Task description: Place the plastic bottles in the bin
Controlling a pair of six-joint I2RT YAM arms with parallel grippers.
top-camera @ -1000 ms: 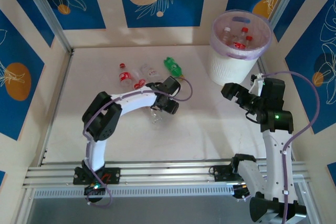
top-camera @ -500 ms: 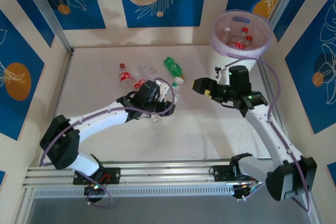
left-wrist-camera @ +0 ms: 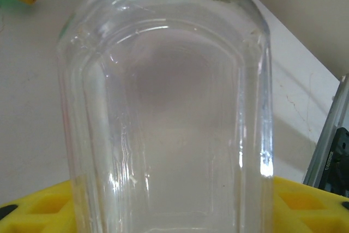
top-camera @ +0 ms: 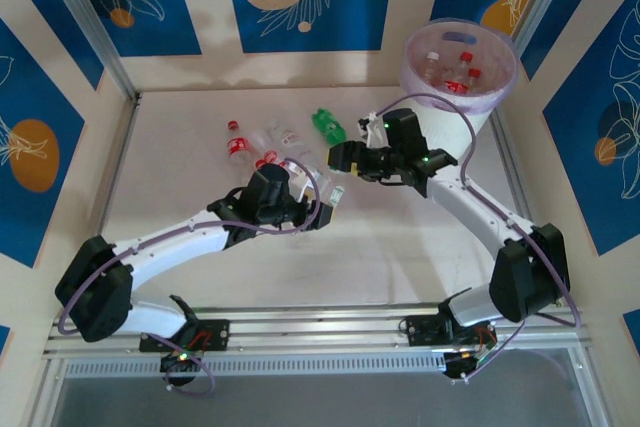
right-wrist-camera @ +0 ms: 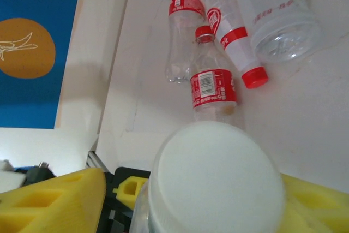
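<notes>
My left gripper (top-camera: 320, 209) is shut on a clear bottle (left-wrist-camera: 163, 124) with a white cap (top-camera: 338, 193), held over the middle of the table. In the left wrist view its yellow pads (left-wrist-camera: 38, 211) press on both sides of the bottle. My right gripper (top-camera: 342, 159) stands open at the cap end. The cap (right-wrist-camera: 218, 178) sits between its yellow fingers (right-wrist-camera: 49, 203), with a gap on the left side. Several red-labelled bottles (right-wrist-camera: 212, 88) and a green bottle (top-camera: 328, 127) lie on the table. The white bin (top-camera: 409, 75) at the back right holds a few bottles (top-camera: 455, 67).
The loose bottles lie in a row at the back centre (top-camera: 270, 139), just beyond both grippers. A metal rail (top-camera: 320, 332) runs along the near edge. Blue-patterned walls close in the table on three sides.
My right arm swung left from beside the bin to the capped end of the held bottle. My left arm rose well above the table, still gripping the clear bottle.
</notes>
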